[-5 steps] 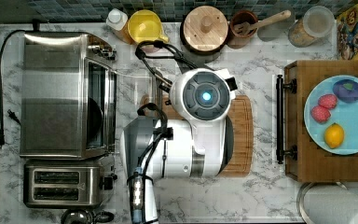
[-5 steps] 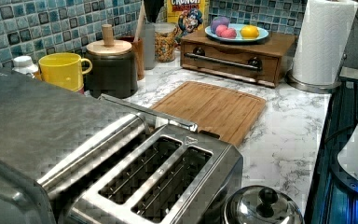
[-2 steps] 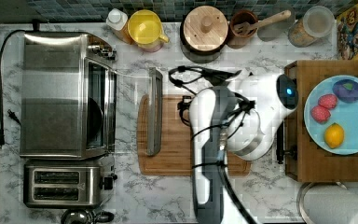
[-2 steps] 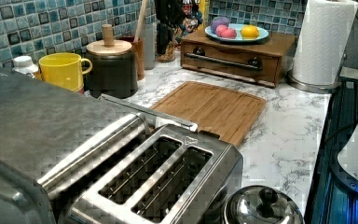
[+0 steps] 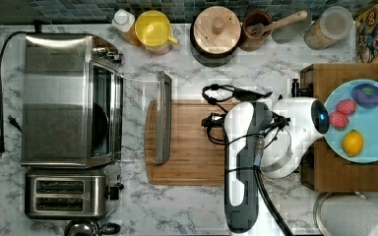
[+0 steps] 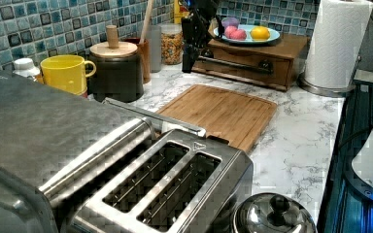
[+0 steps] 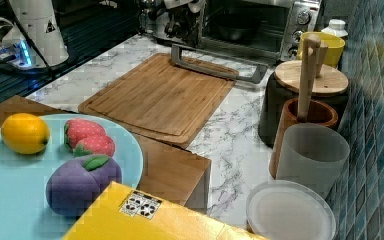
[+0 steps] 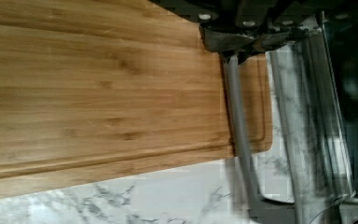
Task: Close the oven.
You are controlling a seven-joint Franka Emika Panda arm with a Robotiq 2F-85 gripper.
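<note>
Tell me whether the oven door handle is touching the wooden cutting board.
Cannot tell. In the top view the oven door handle overlaps the left part of the cutting board, and the right view shows it low over the board, but no view plainly shows contact or a gap.

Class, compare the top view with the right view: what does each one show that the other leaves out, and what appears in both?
Top view alone: the two-slot toaster, the oven's power cord and the paper towel roll.

Right view alone: the dark inside of the oven behind its dropped door, and its knobs face-on.

Both: the open oven door's bar handle lying over the cutting board, the yellow mug, and the blue plate of fruit.
</note>
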